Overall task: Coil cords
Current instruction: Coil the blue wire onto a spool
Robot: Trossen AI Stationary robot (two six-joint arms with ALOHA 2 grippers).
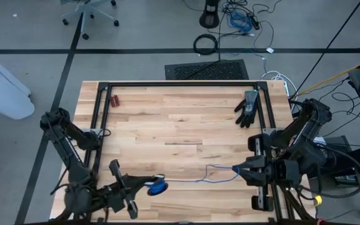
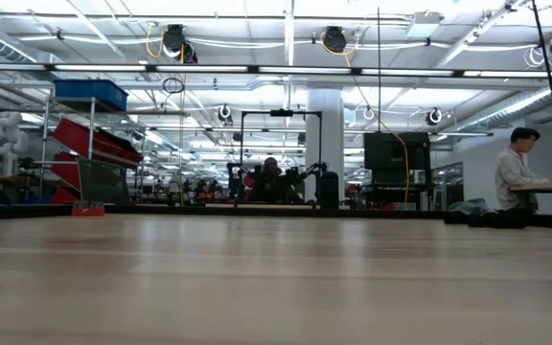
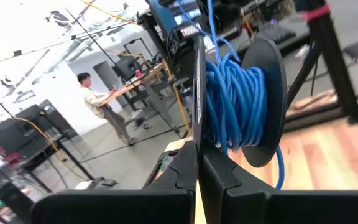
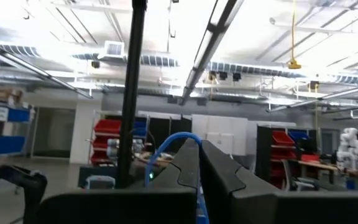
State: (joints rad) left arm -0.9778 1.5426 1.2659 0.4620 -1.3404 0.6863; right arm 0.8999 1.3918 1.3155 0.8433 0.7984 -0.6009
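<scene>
- High view: the left gripper (image 1: 144, 185) sits at the near left of the wooden table (image 1: 180, 119), its fingers pinched together on a small dark spool (image 1: 157, 187) wound with bright blue cable. From the spool the thin blue-grey cord (image 1: 212, 174) runs across the boards in a loose wavy line to the right gripper (image 1: 237, 169), which is clenched on the cord's other end at the near right. A black glove (image 1: 247, 108) lies near the far right corner, and a small red-handled tool (image 1: 114, 100) lies near the far left corner, both well apart from the cord
- Low view: the tabletop, with the dark glove at its far right and the small red item at its far left, and the room beyond show; a person (image 2: 517, 172) stands at a desk on the right. Neither gripper nor the cord appears here
- Left wrist view: the left gripper's two dark fingers (image 3: 182, 168) are pressed together around the thin rim of the spool (image 3: 263, 93), with the coiled blue cable (image 3: 232, 99) bunched just beyond them. A person (image 3: 95, 102) stands at a bench behind
- Right wrist view: the right gripper's fingers (image 4: 188, 165) are closed tight, and a loop of the blue cord (image 4: 173, 140) arches up just past their tips, pinched between them
</scene>
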